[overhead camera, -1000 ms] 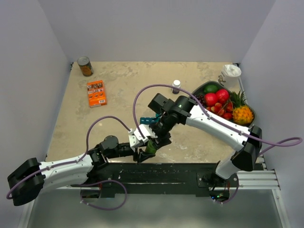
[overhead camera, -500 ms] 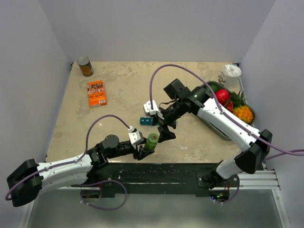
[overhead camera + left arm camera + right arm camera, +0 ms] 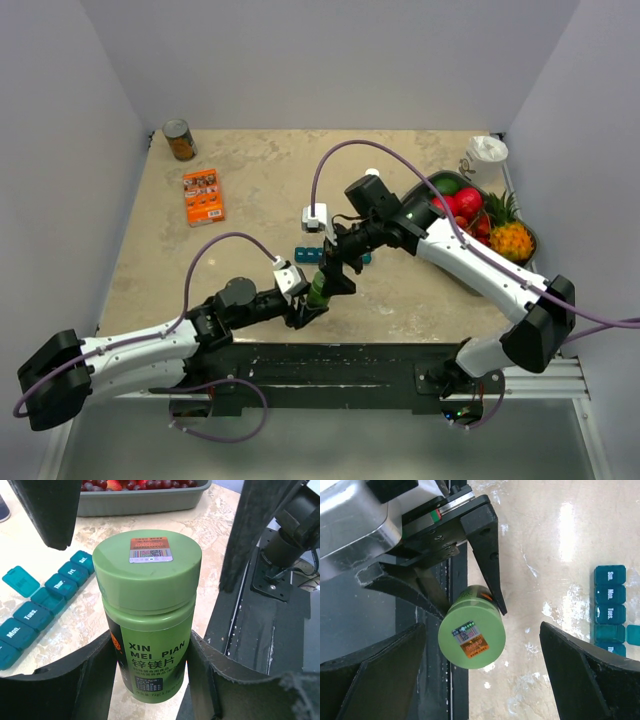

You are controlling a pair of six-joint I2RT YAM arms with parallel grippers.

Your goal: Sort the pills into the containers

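A green pill bottle (image 3: 318, 289) with a green cap (image 3: 147, 565) stands upright in my left gripper (image 3: 308, 303), which is shut on its body (image 3: 150, 650) near the table's front edge. My right gripper (image 3: 335, 268) is open, with its fingers on either side of the cap (image 3: 471, 634) and not touching it. The teal pill organiser (image 3: 309, 253) lies on the table just behind the bottle, partly hidden by the right arm. In the left wrist view it (image 3: 30, 617) has one lid flipped open. It also shows in the right wrist view (image 3: 609, 607).
A grey fruit tray (image 3: 426, 186) sits at the back right, with a white cup (image 3: 487, 152) behind it. A small white-capped bottle (image 3: 371, 174) stands behind the right arm. An orange box (image 3: 203, 195) and a can (image 3: 180, 140) are at the back left. The black base rail (image 3: 330, 362) borders the front edge.
My right gripper has moved from beside the organiser to over the bottle's cap, with its jaws wide. My left gripper has carried the bottle slightly up and toward the table.
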